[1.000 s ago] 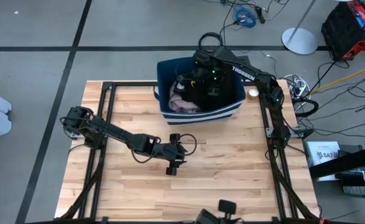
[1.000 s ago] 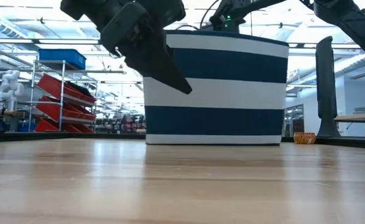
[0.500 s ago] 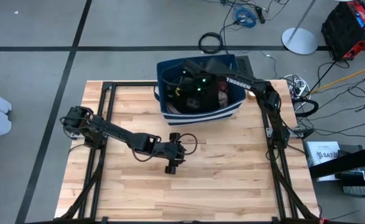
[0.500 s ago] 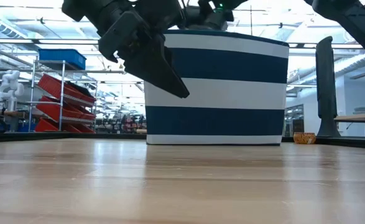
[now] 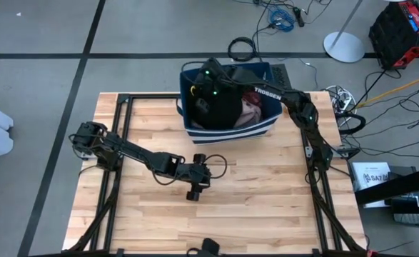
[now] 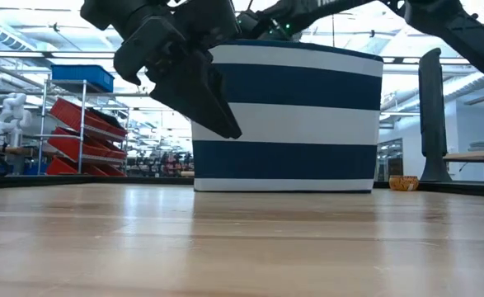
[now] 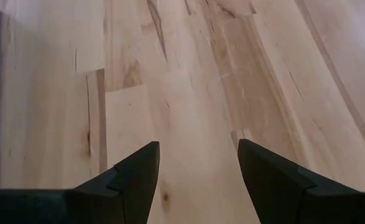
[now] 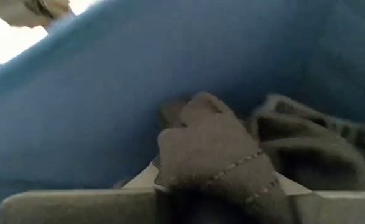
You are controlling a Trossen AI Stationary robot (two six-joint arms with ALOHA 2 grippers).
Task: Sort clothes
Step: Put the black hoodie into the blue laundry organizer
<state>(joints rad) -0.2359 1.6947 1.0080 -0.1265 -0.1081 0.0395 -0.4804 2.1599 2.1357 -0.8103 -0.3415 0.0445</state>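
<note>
Clothes: soft fabric garments piled inside the dark blue bin with white stripes [image 5: 227, 132], which stands at the far edge of the pale wooden slatted table [image 5: 266, 207]. A black garment [image 5: 220, 107] lies uppermost; a pale pink garment [image 5: 252, 108] shows just beside it.

Right gripper [image 5: 210, 77]: reaching over the bin's far left corner, fingers pinched on a fold of the black garment, seen bunched between them in the right wrist view.

Left gripper [image 5: 193, 193]: hovering above bare table near the middle, well apart from the bin, fingers spread, holding nothing.
</note>
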